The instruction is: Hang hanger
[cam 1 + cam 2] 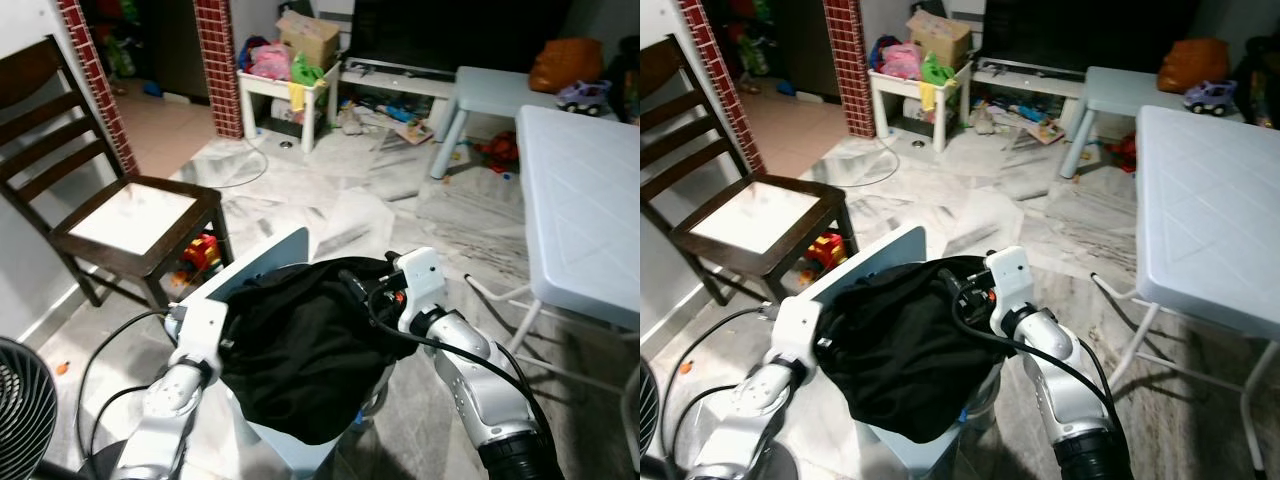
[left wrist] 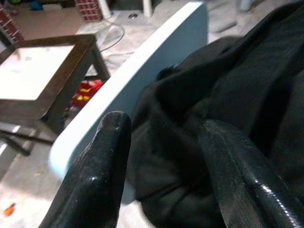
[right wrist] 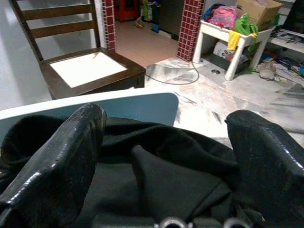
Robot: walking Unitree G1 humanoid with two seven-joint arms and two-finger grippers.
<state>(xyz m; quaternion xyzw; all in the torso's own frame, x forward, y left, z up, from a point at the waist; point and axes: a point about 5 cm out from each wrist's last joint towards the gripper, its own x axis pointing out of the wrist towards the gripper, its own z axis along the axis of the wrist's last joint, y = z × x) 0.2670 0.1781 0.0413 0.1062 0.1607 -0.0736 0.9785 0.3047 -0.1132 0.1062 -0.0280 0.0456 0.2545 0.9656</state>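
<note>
Both arms were in on the black garment (image 1: 300,350), which lay bunched on the pale blue board (image 1: 262,262) right under my jaws. Left gripper (image 2: 164,156) had its jaws spread, fingers (image 2: 97,175) on either side of a fold near the board's edge, not pinching it that I could see. Right gripper (image 3: 166,156) was also spread wide over the far side of the cloth, nothing clamped. No hanger was visible anywhere; if it was there, it was buried in the fabric. My read: still at the pickup step, hanging not started. Next move needs a firm pinch on the cloth, or on the hanger's hook once found, then a lift clear of the board. The head views showed both wrists at the bundle, plus the wooden chair (image 1: 120,215) beyond my left jaws and the white table (image 1: 585,210) off to my right. The wrist views showed the finger spread.
</note>
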